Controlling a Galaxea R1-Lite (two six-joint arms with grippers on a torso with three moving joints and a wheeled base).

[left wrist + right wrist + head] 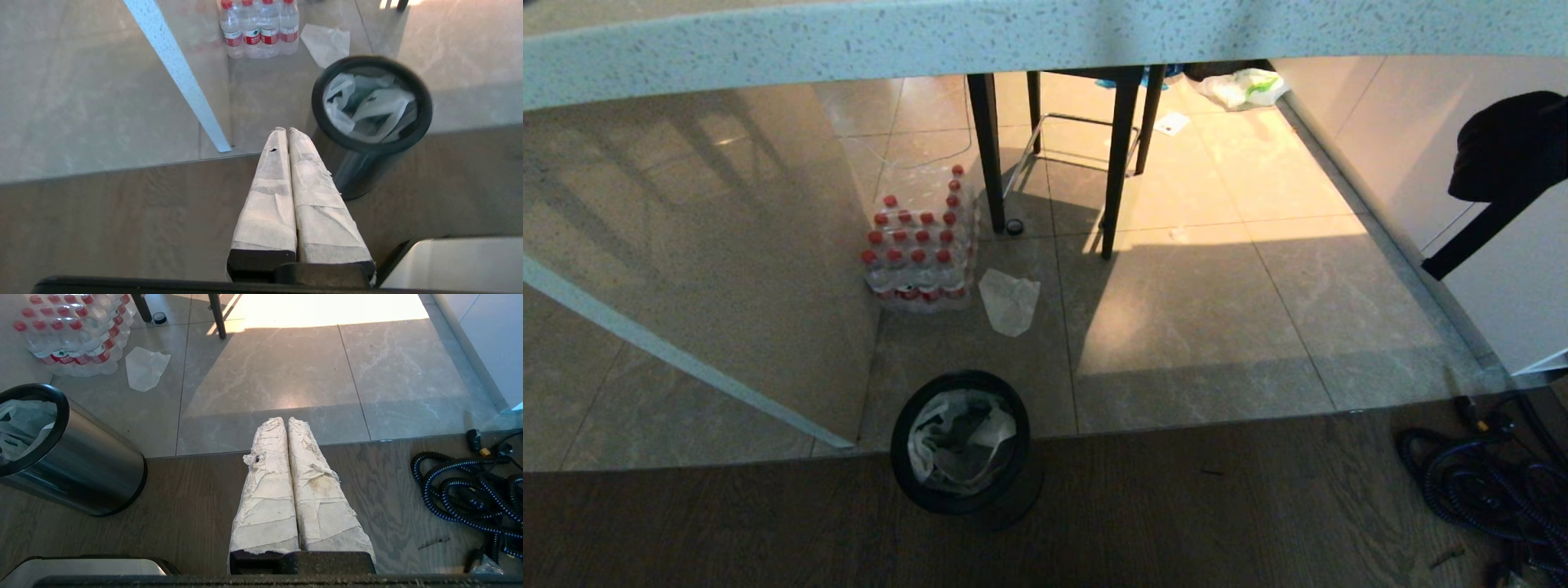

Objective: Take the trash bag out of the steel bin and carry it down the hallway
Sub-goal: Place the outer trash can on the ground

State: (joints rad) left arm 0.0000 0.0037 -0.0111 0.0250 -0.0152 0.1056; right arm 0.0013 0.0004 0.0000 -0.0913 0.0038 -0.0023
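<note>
Trash bag [369,108] sitting crumpled inside steel bin [86,473], untouched. Left gripper [286,132] and right gripper [284,422] hanging above floor, jaws closed, empty, not yet reaching.

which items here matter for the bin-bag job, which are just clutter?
Job:
- steel bin, standing on the wood floor at the tile edge
- trash bag, still inside the bin
- left gripper, fingers shut, near the bin
- right gripper, fingers shut, holding nothing

Clutter:
- pack of water bottles
- clear plastic sheet
- stool
- coiled cable
</note>
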